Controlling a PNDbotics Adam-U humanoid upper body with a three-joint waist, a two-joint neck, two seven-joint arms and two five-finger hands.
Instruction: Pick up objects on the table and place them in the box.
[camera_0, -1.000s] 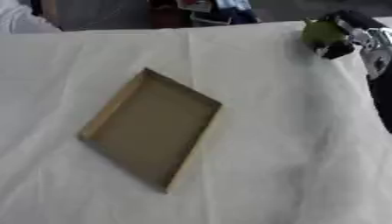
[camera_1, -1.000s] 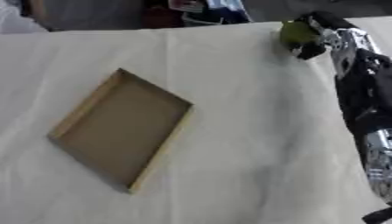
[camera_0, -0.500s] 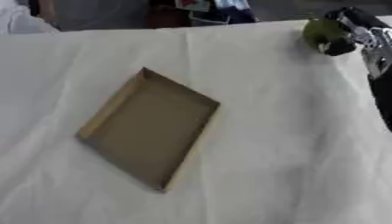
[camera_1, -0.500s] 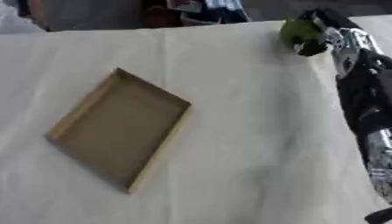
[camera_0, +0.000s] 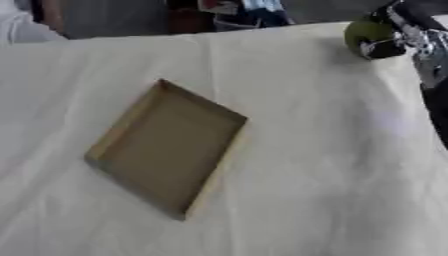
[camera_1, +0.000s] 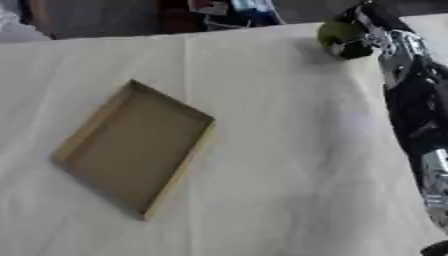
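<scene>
A shallow brown cardboard box (camera_0: 169, 145) lies tilted on the white cloth, left of centre, with nothing inside it. At the far right edge of the table my right hand (camera_1: 357, 35) is curled round a round green object (camera_1: 338, 33). The right arm (camera_1: 411, 105) runs down the right side of the view. My left hand shows in neither view.
The white tablecloth (camera_0: 324, 165) covers the whole table, with a fold line running from the back toward the middle. Dark clutter (camera_0: 236, 12) stands beyond the far edge. A white sleeve-like shape (camera_0: 22, 27) shows at the far left corner.
The right hand with the green object has shifted slightly toward the far edge. The box has not moved.
</scene>
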